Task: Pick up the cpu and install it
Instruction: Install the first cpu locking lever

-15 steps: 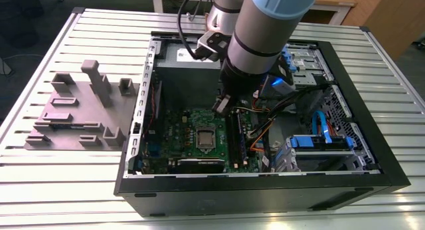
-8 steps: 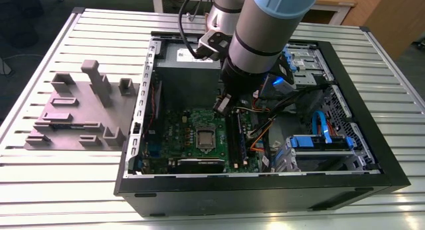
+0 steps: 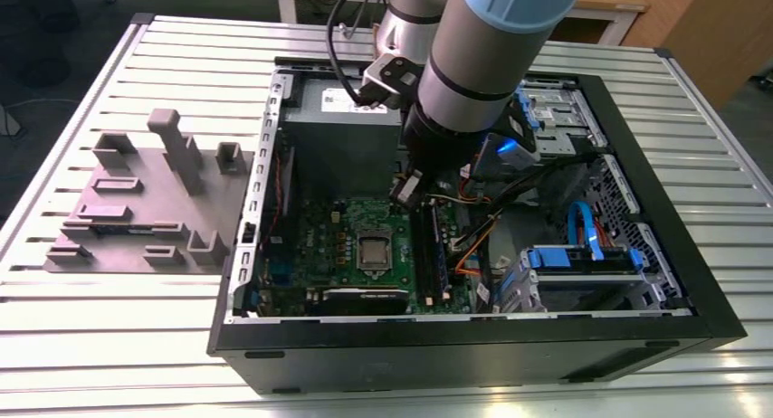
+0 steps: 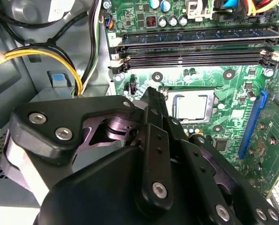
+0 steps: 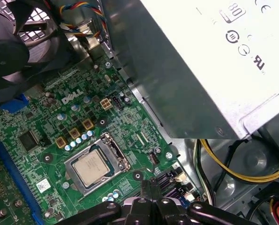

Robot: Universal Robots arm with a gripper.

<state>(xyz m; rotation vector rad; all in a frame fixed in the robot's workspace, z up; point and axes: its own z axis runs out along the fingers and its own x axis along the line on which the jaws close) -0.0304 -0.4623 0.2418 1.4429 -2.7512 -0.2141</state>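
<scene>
cpu seated in the motherboard socket inside the case. Claw hovers just beside it, not touching, fingers together, holding nothing.

We see a bench of pale ribbed metal slats filling most of the exterior view. Behind it stands a light wooden table with white legs, and a dark floor lies off the exterior view's left.
</scene>
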